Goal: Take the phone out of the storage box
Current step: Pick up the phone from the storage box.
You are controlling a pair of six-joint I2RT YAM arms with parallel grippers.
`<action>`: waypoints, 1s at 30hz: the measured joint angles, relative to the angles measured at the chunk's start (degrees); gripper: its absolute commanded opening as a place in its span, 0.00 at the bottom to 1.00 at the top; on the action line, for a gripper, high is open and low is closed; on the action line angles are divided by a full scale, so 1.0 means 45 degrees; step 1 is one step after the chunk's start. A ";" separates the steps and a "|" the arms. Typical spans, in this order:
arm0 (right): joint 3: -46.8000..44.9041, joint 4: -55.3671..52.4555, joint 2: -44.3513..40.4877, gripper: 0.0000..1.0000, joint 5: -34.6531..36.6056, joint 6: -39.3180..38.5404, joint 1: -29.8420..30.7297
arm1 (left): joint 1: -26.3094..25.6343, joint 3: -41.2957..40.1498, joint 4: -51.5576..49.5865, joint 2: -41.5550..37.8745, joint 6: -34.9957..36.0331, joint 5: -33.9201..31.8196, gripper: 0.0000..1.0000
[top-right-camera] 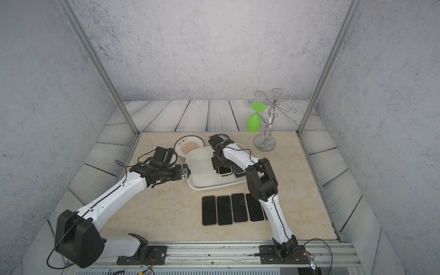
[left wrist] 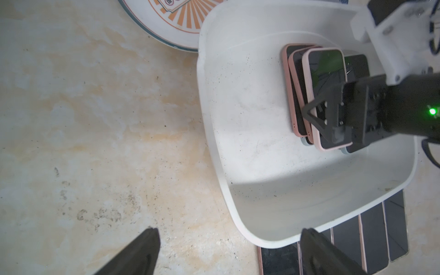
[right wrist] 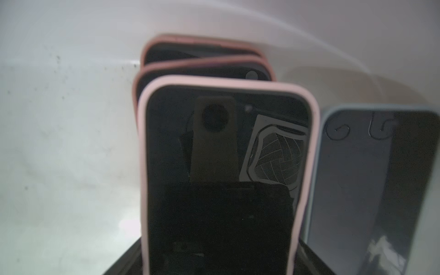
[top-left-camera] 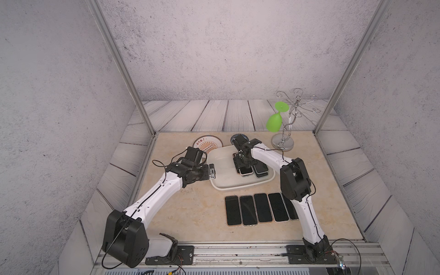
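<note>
On your beige desk [top-left-camera: 190,209] the storage box [top-left-camera: 228,188] sits directly below the right tool [top-left-camera: 243,169], with a row of phones [top-left-camera: 262,207] toward its arm's base and a plate [top-left-camera: 208,144] and a chrome stand [top-left-camera: 282,142] beyond it to either side.

Light's soft and even from overhead in both top views, kinda cool and flat, just faint shadows under the arms [top-left-camera: 154,195] on the beige tabletop [top-left-camera: 190,214]. Corners look stretched, wide-angle style. Right wrist view is dim and mushy: the top phone [right wrist: 219,142] is so close its screen throws back reflections. Left wrist view's brighter, with a shadow band across the storage box [left wrist: 262,202] floor.
</note>
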 measured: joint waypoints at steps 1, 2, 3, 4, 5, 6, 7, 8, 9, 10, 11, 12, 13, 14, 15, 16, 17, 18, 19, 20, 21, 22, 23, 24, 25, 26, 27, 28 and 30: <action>-0.0364 0.0005 -0.0491 0.12 -0.0112 -0.0073 0.0000 | 0.0155 -0.0097 0.0345 -0.0058 -0.0141 0.0350 0.98; -0.0631 0.0024 -0.0996 0.11 -0.0243 -0.0141 0.0000 | 0.0267 -0.0175 0.0767 -0.0083 -0.0330 0.0729 0.98; -0.0850 0.0117 -0.1477 0.11 -0.0355 -0.0199 0.0000 | 0.0335 -0.0223 0.1195 -0.0083 -0.0520 0.1112 0.98; -0.1035 0.0204 -0.2011 0.11 -0.0520 -0.0277 0.0000 | 0.0379 -0.0228 0.1676 -0.0029 -0.0767 0.1525 0.98; -0.1156 0.0253 -0.2540 0.10 -0.0685 -0.0364 0.0000 | 0.0384 -0.0223 0.2249 0.0058 -0.1044 0.2016 0.98; -0.1239 0.0306 -0.2997 0.10 -0.0865 -0.0447 0.0000 | 0.0379 -0.0151 0.2817 0.0228 -0.1350 0.2560 0.98; -0.1311 0.0359 -0.3381 0.09 -0.1020 -0.0529 0.0000 | 0.0355 -0.0039 0.3337 0.0466 -0.1671 0.3036 0.98; -0.1428 0.0442 -0.3759 0.09 -0.1214 -0.0593 -0.0005 | 0.0306 0.0155 0.3866 0.0792 -0.2055 0.3517 0.98; -0.1632 0.0573 -0.4129 0.09 -0.1370 -0.0665 -0.0010 | 0.0238 0.0447 0.4401 0.1243 -0.2467 0.3944 0.98; -0.1870 0.0690 -0.4430 0.08 -0.1525 -0.0714 -0.0005 | 0.0165 0.0670 0.4813 0.1598 -0.2783 0.4211 0.98; -0.2186 0.0797 -0.4736 0.08 -0.1647 -0.0763 -0.0010 | 0.0063 0.0903 0.5299 0.1996 -0.3157 0.4469 0.98; -0.2511 0.0874 -0.4974 0.08 -0.1778 -0.0806 -0.0005 | -0.0049 0.1073 0.5751 0.2341 -0.3507 0.4677 0.98; -0.2749 0.0884 -0.5115 0.08 -0.1880 -0.0835 -0.0005 | -0.0155 0.1205 0.6042 0.2613 -0.3779 0.4818 0.98; -0.3002 0.0913 -0.5212 0.08 -0.2011 -0.0865 -0.0005 | -0.0291 0.1345 0.6314 0.2895 -0.4041 0.4925 0.99; -0.3225 0.0933 -0.5275 0.08 -0.2166 -0.0879 -0.0005 | -0.0437 0.1486 0.6513 0.3157 -0.4250 0.4983 1.00; -0.3395 0.0947 -0.5289 0.08 -0.2312 -0.0889 -0.0005 | -0.0544 0.1593 0.6606 0.3351 -0.4376 0.5008 0.99; -0.3570 0.0996 -0.5289 0.08 -0.2482 -0.0894 -0.0005 | -0.0675 0.1719 0.6703 0.3560 -0.4512 0.5013 0.97; -0.3730 0.1059 -0.5289 0.08 -0.2633 -0.0894 -0.0005 | -0.0792 0.1831 0.6785 0.3779 -0.4629 0.5013 0.95; -0.3871 0.1122 -0.5294 0.08 -0.2759 -0.0889 -0.0005 | -0.0869 0.1889 0.6863 0.3949 -0.4731 0.5008 0.92; -0.4022 0.1185 -0.5333 0.08 -0.2895 -0.0884 -0.0005 | -0.0971 0.1953 0.6946 0.4143 -0.4813 0.5008 0.90; -0.4153 0.1214 -0.5372 0.08 -0.2992 -0.0884 -0.0005 | -0.1039 0.1982 0.7043 0.4318 -0.4886 0.5008 0.88; -0.4240 0.1224 -0.5421 0.08 -0.3084 -0.0879 -0.0005 | -0.1083 0.1987 0.7130 0.4464 -0.4959 0.4998 0.87; -0.4342 0.1268 -0.5498 0.08 -0.3186 -0.0865 -0.0005 | -0.1112 0.1987 0.7174 0.4619 -0.5042 0.4988 0.85; -0.4435 0.1336 -0.5605 0.08 -0.3249 -0.0855 -0.0005 | -0.1127 0.1987 0.7193 0.4770 -0.5124 0.4969 0.82; -0.4488 0.1365 -0.5707 0.08 -0.3322 -0.0845 -0.0005 | -0.1127 0.1987 0.7213 0.4877 -0.5207 0.4949 0.80; -0.4561 0.1438 -0.5843 0.08 -0.3429 -0.0831 -0.0005 | -0.1137 0.1996 0.7223 0.4998 -0.5231 0.4949 0.78; -0.4634 0.1520 -0.6003 0.08 -0.3507 -0.0792 -0.0005 | -0.1137 0.2011 0.7237 0.5105 -0.5280 0.4930 0.75; -0.4677 0.1579 -0.6135 0.08 -0.3551 -0.0748 -0.0005 | -0.1151 0.2045 0.7276 0.5197 -0.5357 0.4935 0.74; -0.4784 0.1719 -0.6343 0.08 -0.3701 -0.0631 -0.0010 | -0.1175 0.2205 0.7393 0.5338 -0.5498 0.4945 0.72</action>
